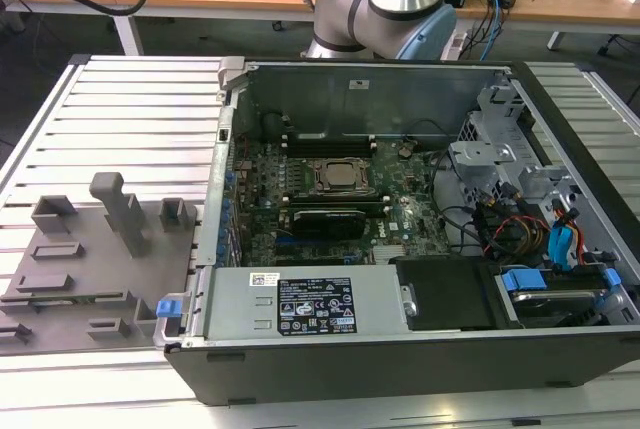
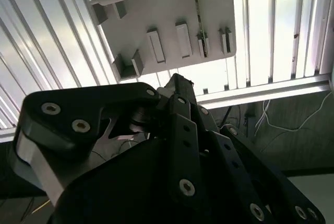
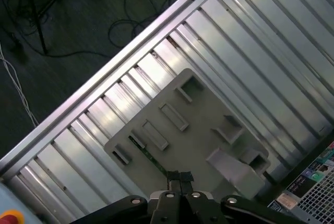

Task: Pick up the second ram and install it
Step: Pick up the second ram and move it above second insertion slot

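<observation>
My pincer (image 3: pixel 180 178) clenched, empty, above tray (image 3: pixel 209 104). Ram (image 3: pixel 148 154) along tray's edge: light, stiff, fragile; I'd pinch its faces mid-length.

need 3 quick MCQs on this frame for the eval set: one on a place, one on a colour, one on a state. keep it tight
1. Relative to the computer case, the grey tray lies:
A) inside it
B) on the exterior view's left of it
C) on top of it

2. The latch at the case's near corner is:
A) red
B) yellow
C) blue

3. The second ram is:
A) lying in the tray
B) held by the fingers
C) on the floor

Answers:
1 B: the tray sits on the slatted table beside the case.
2 C: it shows blue against the grey metal.
3 A: in the first wrist view the green stick sits in a tray slot below the gripper, which holds nothing.
</observation>
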You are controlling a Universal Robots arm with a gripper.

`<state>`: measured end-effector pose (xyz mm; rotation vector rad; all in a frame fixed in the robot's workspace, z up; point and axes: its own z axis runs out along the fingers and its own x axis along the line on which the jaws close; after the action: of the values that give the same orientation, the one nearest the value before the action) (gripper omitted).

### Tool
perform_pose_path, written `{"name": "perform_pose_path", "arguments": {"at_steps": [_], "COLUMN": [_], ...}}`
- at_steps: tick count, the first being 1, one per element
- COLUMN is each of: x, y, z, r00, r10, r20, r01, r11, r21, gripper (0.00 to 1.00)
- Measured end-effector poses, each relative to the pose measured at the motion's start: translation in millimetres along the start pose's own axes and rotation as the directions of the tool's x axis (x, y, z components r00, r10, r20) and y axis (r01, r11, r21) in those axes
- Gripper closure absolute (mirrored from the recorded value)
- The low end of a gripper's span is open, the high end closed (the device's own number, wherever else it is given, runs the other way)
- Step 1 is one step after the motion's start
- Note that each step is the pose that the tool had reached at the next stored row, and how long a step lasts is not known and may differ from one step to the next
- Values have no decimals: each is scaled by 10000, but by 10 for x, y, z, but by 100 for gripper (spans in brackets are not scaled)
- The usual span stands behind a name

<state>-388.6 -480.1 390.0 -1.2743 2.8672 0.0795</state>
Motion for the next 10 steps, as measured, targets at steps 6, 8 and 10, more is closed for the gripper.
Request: {"name": "perform_pose_path", "arguments": {"at_steps": [6,8,10], "x": [0,0,0], "y": [0,0,0], "z": [0,0,0], "r00": [9985,9976,9959], "r10": [-538,-698,-904], "r20": [-24,-30,-40], "r01": [538,698,904], "r11": [9985,9976,9959], "r21": [-13,-17,-23], "gripper": [89,89,89]}}
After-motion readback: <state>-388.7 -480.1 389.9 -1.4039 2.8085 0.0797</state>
